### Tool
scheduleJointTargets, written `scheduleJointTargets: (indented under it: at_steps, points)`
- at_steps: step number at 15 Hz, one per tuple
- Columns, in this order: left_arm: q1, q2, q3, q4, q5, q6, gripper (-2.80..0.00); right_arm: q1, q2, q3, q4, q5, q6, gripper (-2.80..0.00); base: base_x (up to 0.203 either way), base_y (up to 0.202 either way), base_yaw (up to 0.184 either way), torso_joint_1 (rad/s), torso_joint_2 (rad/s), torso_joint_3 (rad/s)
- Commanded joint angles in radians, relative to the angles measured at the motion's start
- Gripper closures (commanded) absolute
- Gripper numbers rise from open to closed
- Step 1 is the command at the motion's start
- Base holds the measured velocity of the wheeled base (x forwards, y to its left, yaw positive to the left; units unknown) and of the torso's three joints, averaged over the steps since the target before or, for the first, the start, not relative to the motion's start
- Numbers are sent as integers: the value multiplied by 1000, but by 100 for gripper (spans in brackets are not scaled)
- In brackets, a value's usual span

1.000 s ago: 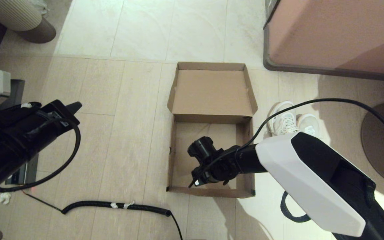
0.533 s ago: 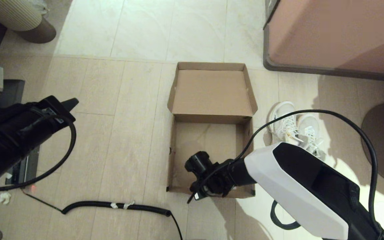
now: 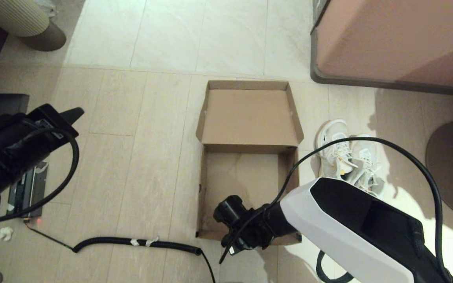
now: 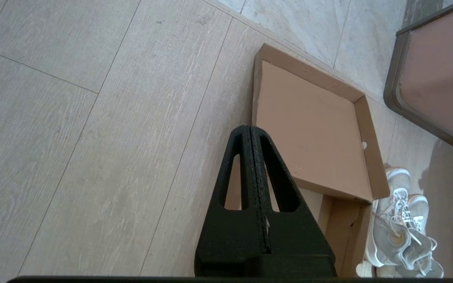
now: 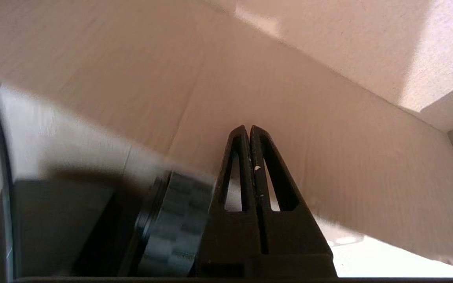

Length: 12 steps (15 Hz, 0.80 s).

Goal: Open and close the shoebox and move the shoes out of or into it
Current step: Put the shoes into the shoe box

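Head view gives me the pinkish-brown cabinet at 1 o'clock, largest thing on the floor. At centre the shoebox lies open, lid flap laid back toward 12 o'clock, nothing inside it. My right gripper sits at the box's near wall, at 6 o'clock, its fingers pressed together on nothing. My left gripper hangs over bare floor at 9 o'clock, fingers likewise closed. The 2 shoes stand just beside the box at 3 o'clock.
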Motion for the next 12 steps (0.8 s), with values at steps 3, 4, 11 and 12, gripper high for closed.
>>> scheduleJointTargets:
  at_steps: [3,4,11,12]
  points:
    - [0,-24,-2,14,1,-2,0,43,-36,75,0,-9,3,0,0,0,0,0,0,0]
    - [0,-25,-2,17,1,-2,0,49,-43,90,0,-10,3,0,0,0,0,0,0,0]
    - [-12,144,-92,42,-34,-6,0,-7,-322,89,0,-15,13,0,0,0,0,0,0,0]
    - [-16,217,-119,39,-62,-7,0,-43,-386,88,0,-14,13,0,0,0,0,0,0,0]
